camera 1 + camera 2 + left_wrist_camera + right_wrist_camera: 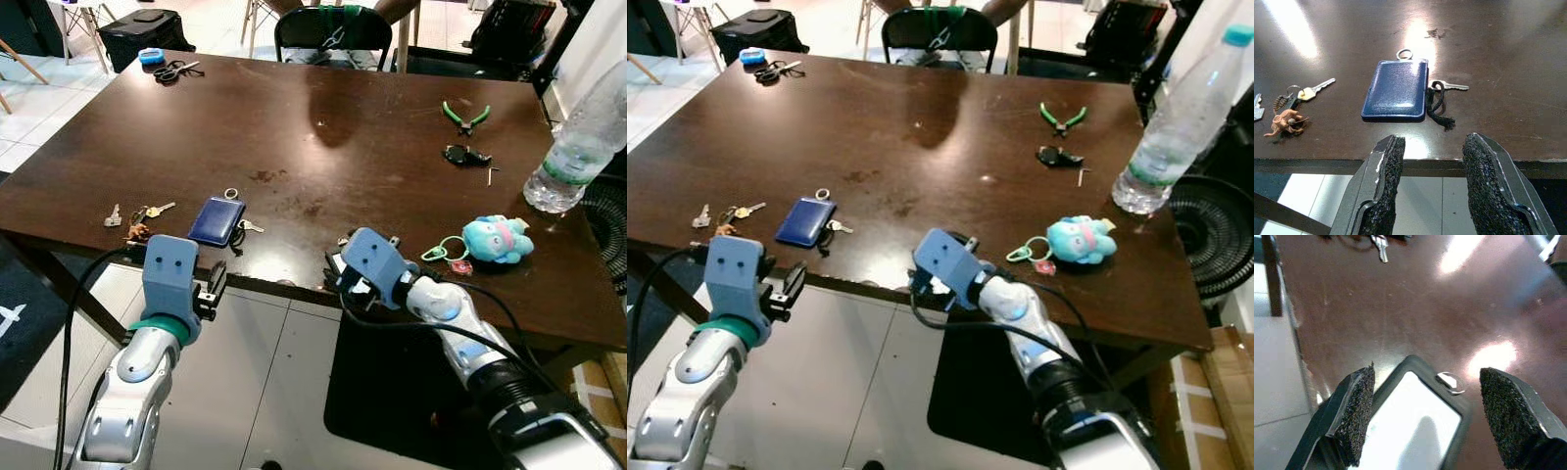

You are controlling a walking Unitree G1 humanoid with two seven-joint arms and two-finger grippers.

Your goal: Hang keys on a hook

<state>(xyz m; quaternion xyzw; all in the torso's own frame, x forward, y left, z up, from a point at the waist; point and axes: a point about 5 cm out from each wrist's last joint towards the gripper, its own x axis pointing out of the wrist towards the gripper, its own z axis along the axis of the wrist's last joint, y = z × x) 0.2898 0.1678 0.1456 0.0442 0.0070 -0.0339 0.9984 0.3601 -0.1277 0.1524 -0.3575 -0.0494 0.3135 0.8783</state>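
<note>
We are at the near edge of the dark table [323,127] with both arms raised, and the left gripper [1432,188] hovers just off the table's near lip, its two black fingers [1386,181] spread apart with nothing between them, aimed at the blue card holder [1396,89] that has a small key [1449,86] and a black cord [1439,104] lying touching its right side. Further left near the same edge lies a second bunch of keys [139,219] with a little brown charm. The right gripper [1425,421] is over the near edge too, fingers wide open and empty, straddling a clear badge sleeve [1410,431] with a black frame without pinching it. To the right sits a blue plush toy [498,239] with rings on it, and beyond it a water bottle [578,147]. No hook is in sight from here. Our read: the key set is light but floppy, metal parts slick and flat against the wood, so pinching the bare key looks chancy; the stiff blue holder or the soft cord loop gives the pads more to bite, and the top ring [1404,53] wants to be left free for hanging
</note>
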